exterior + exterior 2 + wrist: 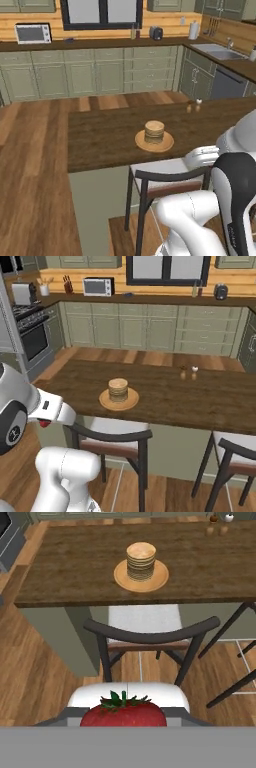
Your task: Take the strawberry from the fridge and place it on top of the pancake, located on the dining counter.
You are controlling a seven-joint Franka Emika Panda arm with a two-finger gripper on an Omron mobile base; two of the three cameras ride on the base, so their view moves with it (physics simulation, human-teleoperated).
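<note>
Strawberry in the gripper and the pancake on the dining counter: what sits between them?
In the hand view, the dark chair back with its pale seat and the near edge of the dining counter lie between the strawberry and the pancake.

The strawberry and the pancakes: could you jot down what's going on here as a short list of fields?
strawberry: red, green leaves, held in the claw
claw: shut on the strawberry, short of the dining counter's near edge
pancake: stack on a round tan plate, nothing on top
dining counter: dark wood
chair: between claw and counter
step left: set the berry on the stack
</note>
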